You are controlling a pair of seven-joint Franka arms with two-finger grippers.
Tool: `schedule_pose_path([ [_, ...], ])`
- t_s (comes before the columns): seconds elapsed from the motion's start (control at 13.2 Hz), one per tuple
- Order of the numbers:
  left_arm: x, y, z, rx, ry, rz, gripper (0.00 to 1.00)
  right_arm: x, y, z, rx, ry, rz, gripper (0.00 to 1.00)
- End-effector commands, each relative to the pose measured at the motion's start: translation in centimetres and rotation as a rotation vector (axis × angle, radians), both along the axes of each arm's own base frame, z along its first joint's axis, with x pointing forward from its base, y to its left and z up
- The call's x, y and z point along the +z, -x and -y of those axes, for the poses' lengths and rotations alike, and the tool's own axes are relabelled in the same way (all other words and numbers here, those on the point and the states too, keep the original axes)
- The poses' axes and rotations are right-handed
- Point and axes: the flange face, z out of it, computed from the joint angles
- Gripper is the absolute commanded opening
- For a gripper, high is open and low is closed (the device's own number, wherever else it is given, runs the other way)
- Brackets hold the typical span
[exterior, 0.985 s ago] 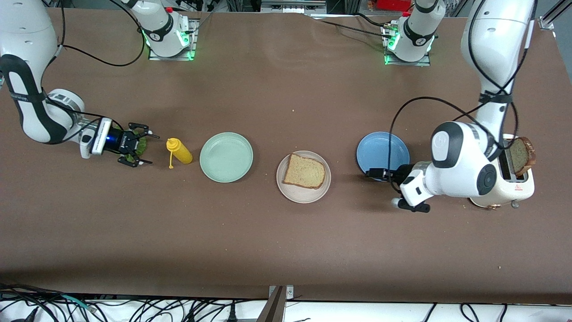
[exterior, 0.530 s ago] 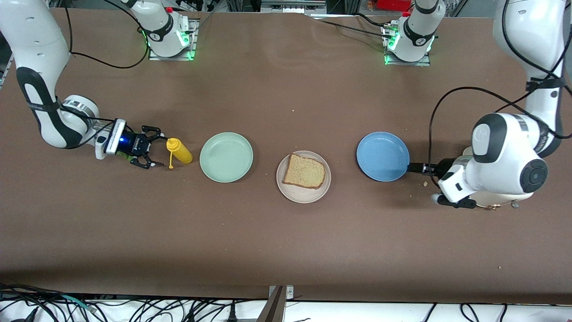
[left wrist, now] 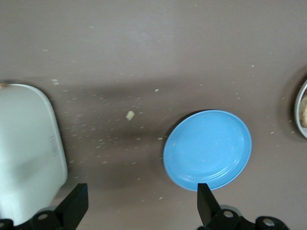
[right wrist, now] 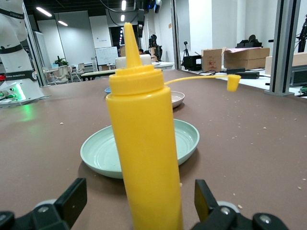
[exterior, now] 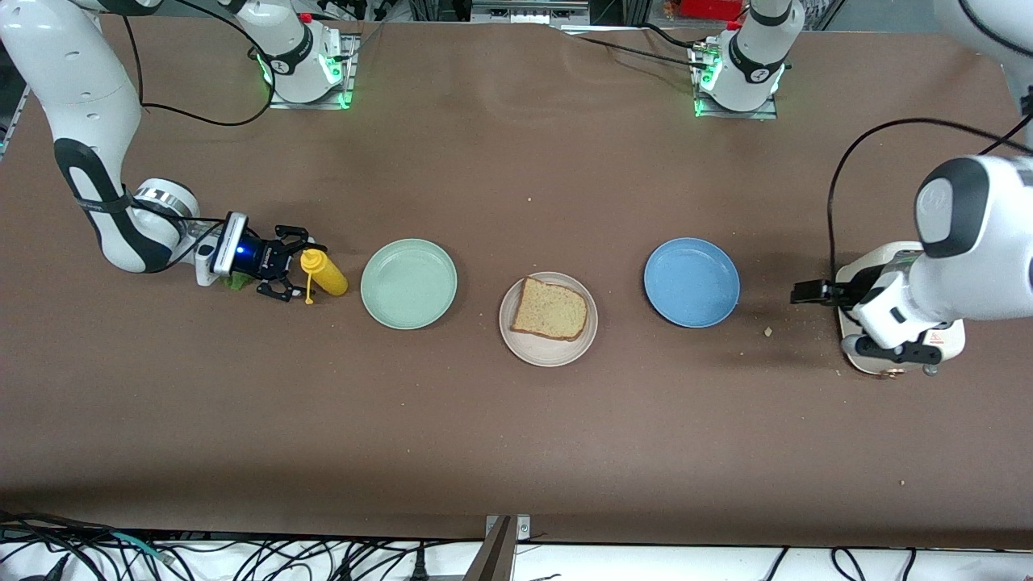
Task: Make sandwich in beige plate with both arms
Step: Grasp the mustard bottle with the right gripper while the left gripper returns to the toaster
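I see right gripper (exterior: 292,264) wide open, empty, around yellow plastic squeeze bottle (exterior: 324,272); left gripper (exterior: 807,291) open, empty, beside white toaster (exterior: 943,342).

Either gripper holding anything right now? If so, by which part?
Nothing held. The right gripper is open around the yellow squeeze bottle, fingers apart from it. The left gripper is open and empty beside the toaster.

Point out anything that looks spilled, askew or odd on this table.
Crumbs are scattered on the table between the blue plate and the toaster. The yellow squeeze bottle stands uncapped, its tethered cap dangling. A green lettuce leaf lies directly on the table under the right gripper.
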Motion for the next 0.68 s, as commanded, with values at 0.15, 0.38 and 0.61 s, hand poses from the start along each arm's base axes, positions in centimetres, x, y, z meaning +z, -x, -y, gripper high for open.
schedule_pose_path([
  [0.15,6.3,2.9,-1.7,0.015,-0.058,0.016,1.00,0.1,-0.5,-0.8,-0.047,-0.033,0.058,0.99],
  [0.38,8.8,4.0,-2.1,0.006,-0.096,0.028,1.00,0.1,-0.7,-1.3,-0.062,-0.039,0.061,0.84],
  [0.61,9.4,4.3,-3.0,0.019,-0.110,0.026,1.00,0.1,-0.7,-1.2,-0.064,-0.034,0.060,0.65],
])
